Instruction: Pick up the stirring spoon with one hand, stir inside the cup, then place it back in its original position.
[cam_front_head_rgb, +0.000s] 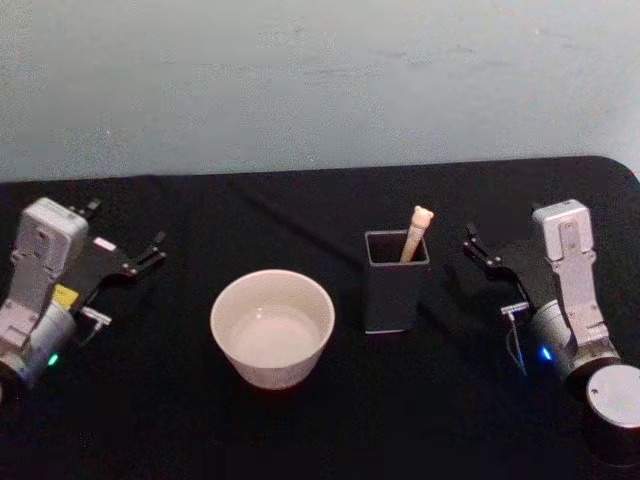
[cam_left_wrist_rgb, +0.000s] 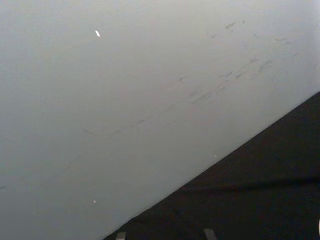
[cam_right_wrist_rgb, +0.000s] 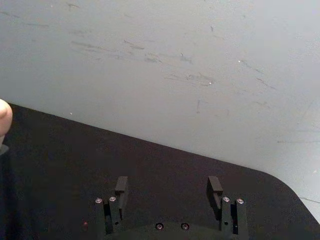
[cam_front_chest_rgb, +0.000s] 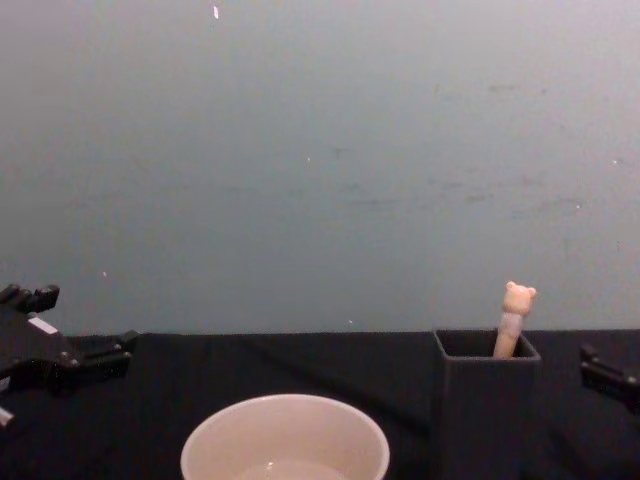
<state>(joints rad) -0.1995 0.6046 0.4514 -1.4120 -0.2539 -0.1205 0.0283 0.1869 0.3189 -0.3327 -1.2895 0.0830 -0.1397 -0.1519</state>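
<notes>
Black cloth covered the table (cam_front_head_rgb: 300, 430), and on it we saw the cup (cam_front_head_rgb: 272, 327) standing a little left of centre, wide, cream-white and upright. Just beside it on the right stood the dark grey square holder (cam_front_head_rgb: 395, 281), apart from the cup. We found the stirring spoon (cam_front_head_rgb: 415, 233) standing in that holder, leaning toward its right wall, with the bear head and part of the cream handle rising above the rim. From the chest view we saw the same: the bear head (cam_front_chest_rgb: 519, 295) poked up from the holder (cam_front_chest_rgb: 485, 400), with the cup's rim (cam_front_chest_rgb: 285, 440) low and to the left.

We saw the left gripper (cam_front_head_rgb: 143, 257) resting near the table's left edge, well apart from the cup; its fingers were parted wide. We saw the right gripper (cam_front_head_rgb: 478, 248) to the right of the holder, near it but not touching. In the right wrist view its two black fingers (cam_right_wrist_rgb: 121, 186) stood wide apart with nothing between them, over the dark cloth before a pale grey wall (cam_right_wrist_rgb: 200, 60).
</notes>
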